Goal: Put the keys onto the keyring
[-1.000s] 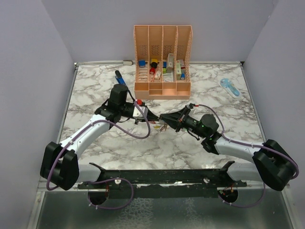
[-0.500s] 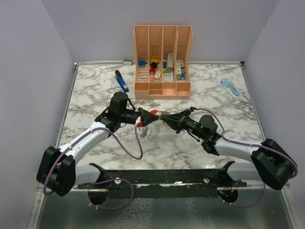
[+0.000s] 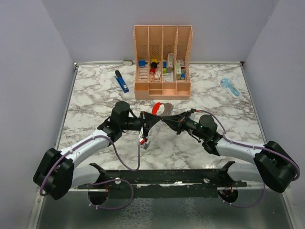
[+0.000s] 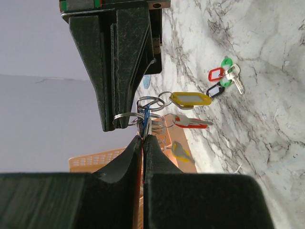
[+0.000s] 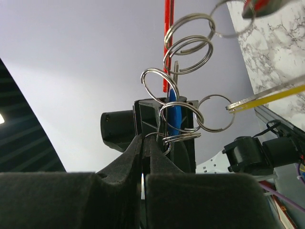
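Left arm's wrist has dropped toward mid-frame, and the blue pen-like tool (image 3: 122, 82) at upper left, half covered a second ago, is now fully exposed. Left gripper (image 3: 151, 117) has rolled over, so the red-and-white cable plug (image 3: 143, 140) now hangs below it. The keyring (image 3: 160, 107) has risen into view, its red arc above where the left gripper meets the right gripper (image 3: 165, 118).

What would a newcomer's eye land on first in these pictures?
The left gripper and right gripper meet tip to tip at mid-table, the left pinching a red keyring. Beside them dangle keys with coloured tags; a peach organizer stands at the back.
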Controlling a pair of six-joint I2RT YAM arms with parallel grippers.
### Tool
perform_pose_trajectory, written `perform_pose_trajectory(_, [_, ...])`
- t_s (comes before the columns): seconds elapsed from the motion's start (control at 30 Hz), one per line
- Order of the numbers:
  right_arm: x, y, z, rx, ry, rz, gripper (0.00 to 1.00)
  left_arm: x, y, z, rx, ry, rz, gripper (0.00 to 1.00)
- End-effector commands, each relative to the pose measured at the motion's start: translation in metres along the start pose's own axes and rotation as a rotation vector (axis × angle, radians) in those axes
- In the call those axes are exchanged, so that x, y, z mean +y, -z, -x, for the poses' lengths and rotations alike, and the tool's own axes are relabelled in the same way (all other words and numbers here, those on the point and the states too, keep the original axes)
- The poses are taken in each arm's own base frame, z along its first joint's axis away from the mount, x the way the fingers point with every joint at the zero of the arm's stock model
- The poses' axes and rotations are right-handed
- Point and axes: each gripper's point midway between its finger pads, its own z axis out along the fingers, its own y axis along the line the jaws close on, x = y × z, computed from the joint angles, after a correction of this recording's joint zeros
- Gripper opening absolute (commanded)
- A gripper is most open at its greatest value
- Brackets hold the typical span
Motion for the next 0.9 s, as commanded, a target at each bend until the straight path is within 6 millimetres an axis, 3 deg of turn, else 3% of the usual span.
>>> perform_pose_trajectory(0.0, [0.026, 0.004, -0.027, 0.100, 0.002, 0.055, 0.01, 0.020, 0.004, -0.010, 0.080, -0.146, 0.067, 0.00])
perform_pose_trajectory(0.6, [0.024, 0.008, -0.019, 0.038, -0.085, 0.011, 0.01, 0.041, 0.001, -0.009, 0.109, -0.352, 0.225, 0.00])
perform_pose_trajectory(0.87, [0.029, 0.001, -0.021, 0.041, -0.074, -0.009, 0.01, 0.052, -0.004, -0.017, 0.131, -0.326, 0.256, 0.00])
